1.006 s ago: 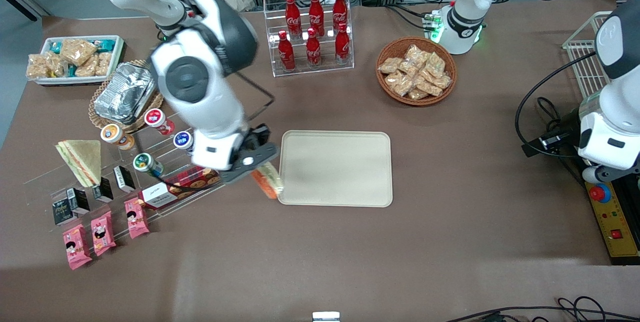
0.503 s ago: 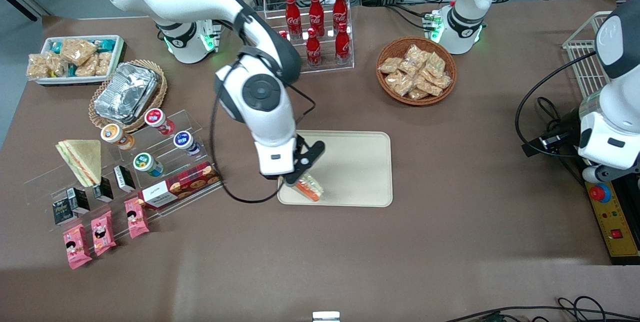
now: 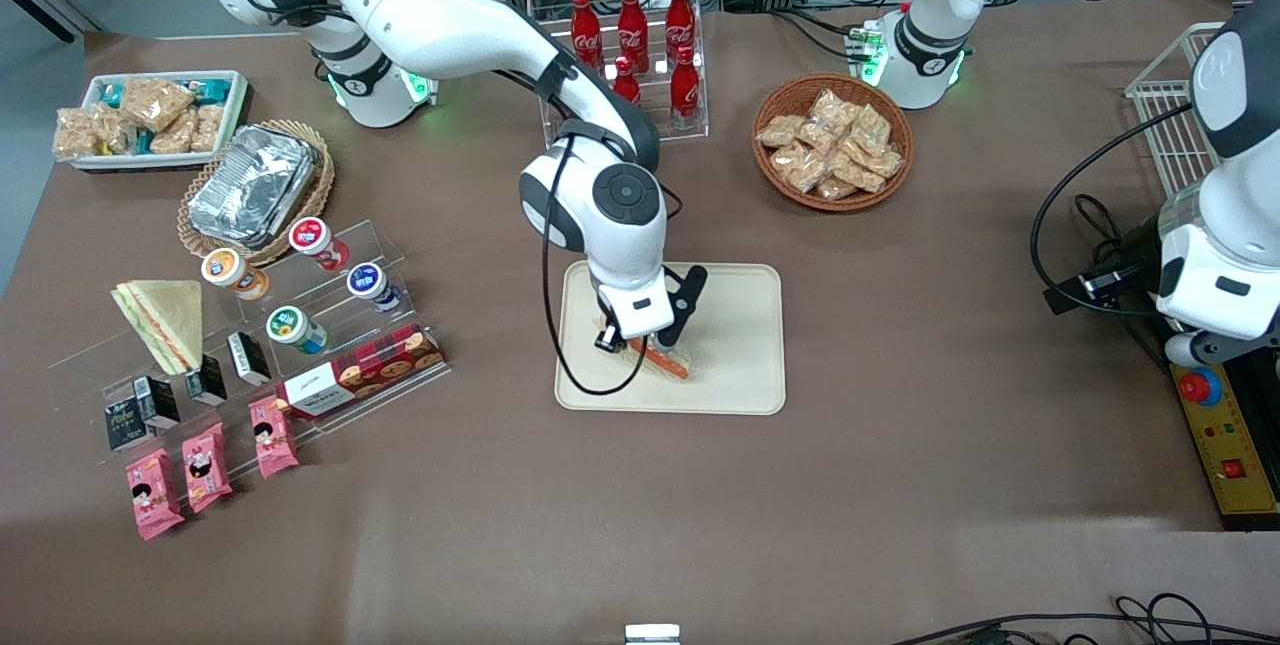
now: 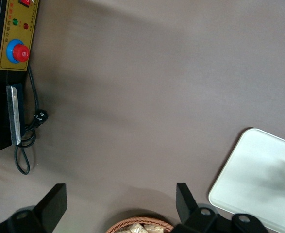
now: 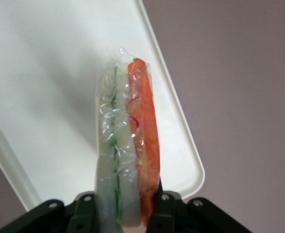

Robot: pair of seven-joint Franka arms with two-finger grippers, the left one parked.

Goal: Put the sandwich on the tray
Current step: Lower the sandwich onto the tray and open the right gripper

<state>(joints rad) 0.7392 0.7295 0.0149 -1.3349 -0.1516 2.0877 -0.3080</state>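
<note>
Orange filling and pale bread show through clear wrap as my gripper (image 3: 652, 350) pinches the sandwich (image 3: 665, 361) above the tray (image 3: 740, 345), fingers pressed against the wedge's two flat faces. My wrist camera looks straight down the wedge (image 5: 127, 145): white bread layers with a thin green line on one side, a broad orange band on the other, the crinkled wrap peaked at the tip. Below it lies the cream-beige tray (image 5: 45, 97), its rounded corner and low rim meeting the brown table (image 5: 249, 97).

From the front, the sandwich hangs over the part of the tray nearer the front camera (whether it touches the surface I cannot tell). A second wedge sandwich (image 3: 160, 322) sits on the clear display stand toward my end of the table, well apart from the tray, near small round tubs (image 3: 297, 330) and pink snack packets (image 3: 205, 465). Red cola bottles (image 3: 630, 35) stand in their clear rack farther from the front camera than the tray.
</note>
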